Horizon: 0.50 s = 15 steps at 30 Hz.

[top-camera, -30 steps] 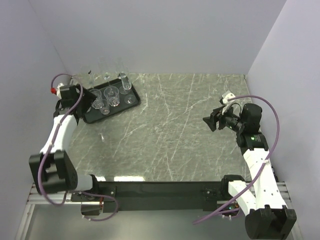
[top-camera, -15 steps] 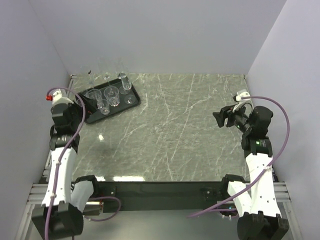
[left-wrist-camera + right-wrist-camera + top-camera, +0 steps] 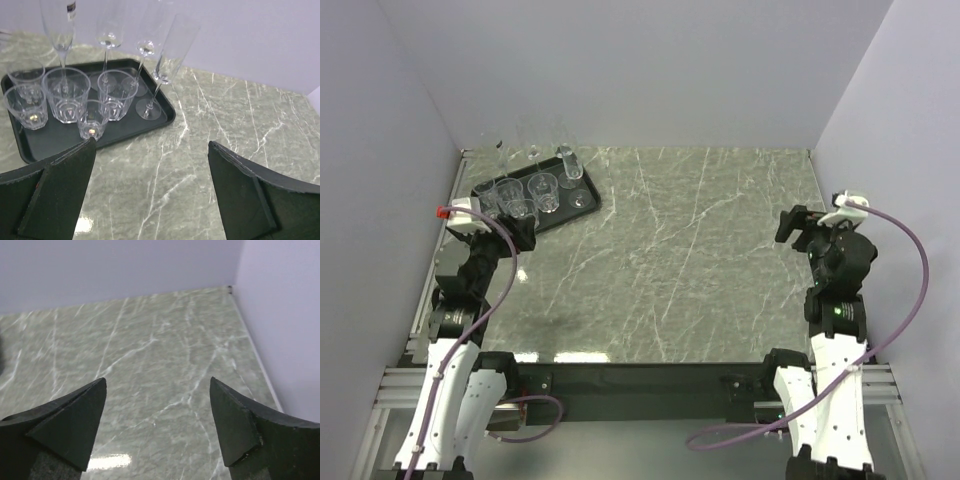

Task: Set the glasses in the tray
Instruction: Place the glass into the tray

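Glasses (image 3: 535,190) crowd the tray (image 3: 590,205) at ten o'clock on the table (image 3: 700,250) in the overhead view. The left gripper (image 3: 512,233) hangs at the tray's near edge and the right gripper (image 3: 795,224) sits well apart at three o'clock, which suggests the loading is done or nearly so. From the left wrist, the jaws gape wide and empty, and the glasses at eleven o'clock stand upright and close-packed, probably so that all fit; whether the rearmost flutes stand inside the rim cannot be told. The right wrist view shows jaws spread wide above marble, holding nothing.
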Each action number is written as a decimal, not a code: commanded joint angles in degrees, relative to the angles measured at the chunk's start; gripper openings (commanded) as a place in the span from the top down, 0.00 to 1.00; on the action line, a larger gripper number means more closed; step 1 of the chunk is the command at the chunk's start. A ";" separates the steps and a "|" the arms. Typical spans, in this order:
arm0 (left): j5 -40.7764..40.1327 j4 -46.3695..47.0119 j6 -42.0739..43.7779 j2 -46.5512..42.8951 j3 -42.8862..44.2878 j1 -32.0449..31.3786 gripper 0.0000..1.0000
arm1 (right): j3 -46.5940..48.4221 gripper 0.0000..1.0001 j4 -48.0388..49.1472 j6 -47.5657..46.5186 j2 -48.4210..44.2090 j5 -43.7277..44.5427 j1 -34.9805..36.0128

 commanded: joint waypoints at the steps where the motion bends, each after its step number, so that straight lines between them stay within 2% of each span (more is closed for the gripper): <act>1: -2.62 4.52 4.05 -2.31 -1.56 -1.42 0.00 | -3.29 0.06 1.97 3.01 -2.87 11.29 -0.33; 8: -5.08 4.17 4.23 -3.11 -1.83 -1.51 0.01 | -7.17 0.02 2.67 3.98 -9.19 16.49 -0.42; 11: -5.08 4.26 4.32 -3.72 -2.27 -1.51 0.01 | -7.34 0.00 2.76 5.03 -9.82 18.33 -0.77; 15: -8.86 3.73 4.14 -4.08 -2.53 -1.51 0.01 | -7.43 0.00 3.29 5.21 -9.56 19.30 -1.82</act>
